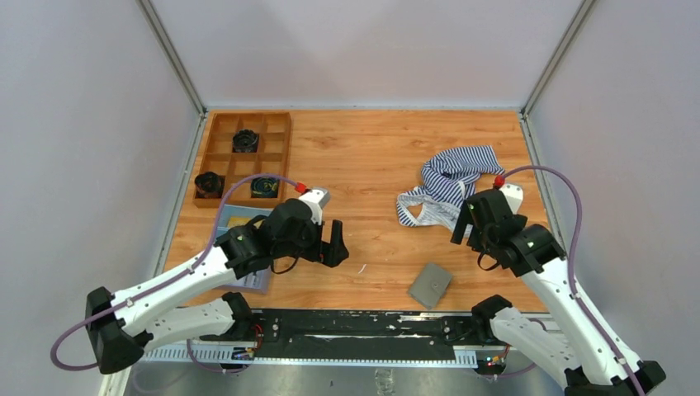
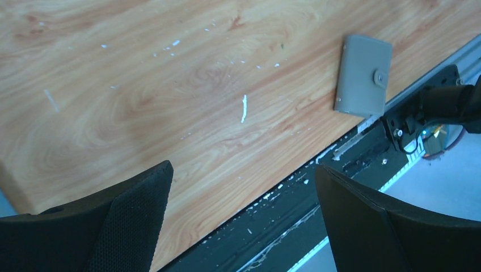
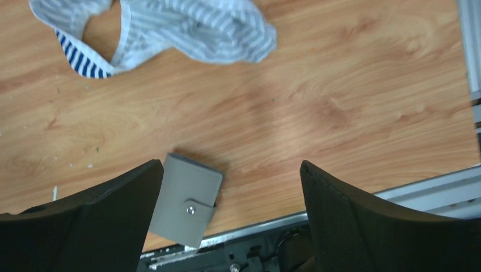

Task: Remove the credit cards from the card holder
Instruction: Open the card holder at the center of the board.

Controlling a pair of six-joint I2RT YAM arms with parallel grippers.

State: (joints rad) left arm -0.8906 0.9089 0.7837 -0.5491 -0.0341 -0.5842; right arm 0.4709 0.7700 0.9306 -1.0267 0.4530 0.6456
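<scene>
1. Wooden tray: I see three black parts in separate compartments.
2. Card holder lies snapped shut at the surface's near edge.
3. Left pincer and right pincer gape wide, touching nothing.

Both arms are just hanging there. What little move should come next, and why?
Probably the right gripper should lower toward the card holder. The grey wallet lies closed near the front edge of the table, snap strap fastened, no cards showing, just below that gripper's open, empty jaws. The left gripper, also open, is farther away.
</scene>
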